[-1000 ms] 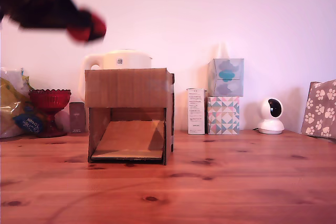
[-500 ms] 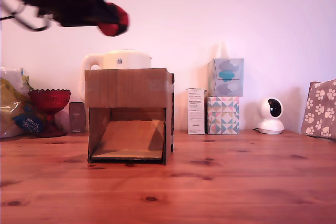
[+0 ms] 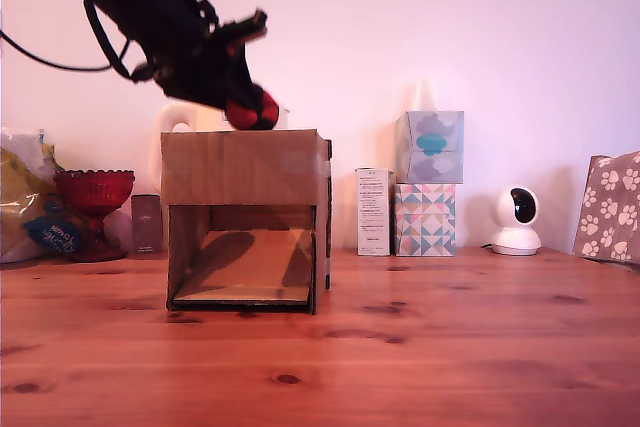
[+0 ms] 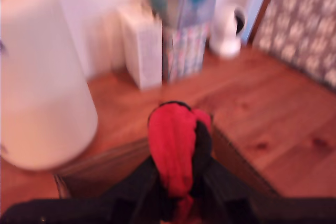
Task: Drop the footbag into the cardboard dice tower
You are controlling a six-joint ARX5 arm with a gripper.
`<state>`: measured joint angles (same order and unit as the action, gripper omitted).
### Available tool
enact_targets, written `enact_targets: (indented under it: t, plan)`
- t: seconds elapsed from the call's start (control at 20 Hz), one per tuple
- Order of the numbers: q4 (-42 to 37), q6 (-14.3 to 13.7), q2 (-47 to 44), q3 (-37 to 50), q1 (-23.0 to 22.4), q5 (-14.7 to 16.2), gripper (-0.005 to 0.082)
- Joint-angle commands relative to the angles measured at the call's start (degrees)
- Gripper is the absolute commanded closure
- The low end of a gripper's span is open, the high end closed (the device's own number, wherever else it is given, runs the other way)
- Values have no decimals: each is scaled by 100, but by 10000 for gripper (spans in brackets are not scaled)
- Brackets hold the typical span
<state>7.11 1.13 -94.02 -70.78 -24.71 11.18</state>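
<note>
The red and black footbag (image 3: 252, 110) hangs just above the top edge of the brown cardboard dice tower (image 3: 247, 219), held in my black gripper (image 3: 248, 107), which is shut on it. The arm slants down from the exterior view's upper left. In the blurred wrist view the footbag (image 4: 177, 148) is squeezed between the two dark fingers (image 4: 146, 184), with the tower's cardboard rim (image 4: 100, 169) right below it. The tower stands on the wooden table (image 3: 400, 347) with its lower front opening and inner ramp facing the exterior camera.
A white kettle (image 3: 183, 114) stands behind the tower. A red glass goblet (image 3: 94, 197) and bags sit at the exterior view's left. At the right are a white carton (image 3: 374, 211), stacked tissue boxes (image 3: 428, 182), a small white camera (image 3: 517, 220) and a paw-print box (image 3: 610, 207).
The arm has swung right and down with the footbag, from high at the exterior view's upper left to just over the tower's top. A shadow now falls on the ramp.
</note>
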Motion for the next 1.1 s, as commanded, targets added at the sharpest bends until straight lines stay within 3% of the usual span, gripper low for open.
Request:
enact_targets:
  t: [0.0,0.05,0.1,0.2,0.25,0.35,0.45,0.5,0.6,0.65,0.85,1.05]
  plan:
    - [-57,-31,4,-114,-4,7,674]
    - [-52,-33,4,-140,-4,7,620]
    - [-61,-31,4,-166,-4,11,466]
    - [26,-22,7,-238,-4,15,40]
    - [192,-17,7,-326,-7,15,-21]
    - [468,-28,50,-415,-7,-4,46]
    - [778,-79,203,-415,-11,-2,185]
    - [1038,-79,295,-415,-11,-2,317]
    - [1493,-214,444,-413,-11,74,717]
    - [1666,-284,505,-398,-11,98,781]
    - [1491,-289,946,190,-24,96,793]
    - [284,-133,1759,1626,-39,101,794]
